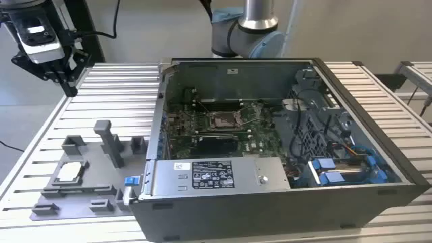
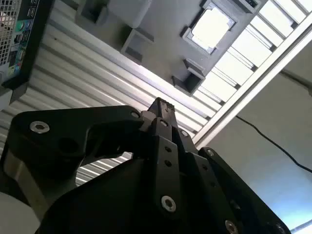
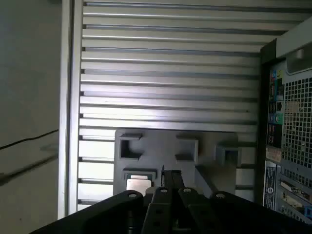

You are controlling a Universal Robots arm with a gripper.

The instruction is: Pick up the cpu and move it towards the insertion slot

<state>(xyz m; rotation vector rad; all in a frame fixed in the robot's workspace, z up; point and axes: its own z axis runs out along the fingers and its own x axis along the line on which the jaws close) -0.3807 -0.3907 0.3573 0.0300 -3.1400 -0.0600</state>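
The cpu (image 1: 70,172), a flat pale square chip, lies in a recess of the grey fixture plate (image 1: 81,195) at the exterior view's left. It also appears in both wrist views (image 2: 212,27) (image 3: 138,184). My gripper (image 1: 68,87) hangs high above the slatted table, up and back from the cpu, touching nothing. Its black fingers (image 2: 163,106) meet at the tips, shut on nothing, and the same closed tips show in the first wrist view (image 3: 170,176). The insertion slot (image 1: 223,120), a square metal-framed socket, sits on the green board inside the open computer case.
The open computer case (image 1: 378,152) takes up the middle and the exterior view's right of the table (image 1: 121,96). Grey posts and blocks (image 1: 108,139) stand on the fixture plate around the cpu. The arm's base (image 1: 246,35) rises behind the case. A cable (image 2: 273,141) trails off the table edge.
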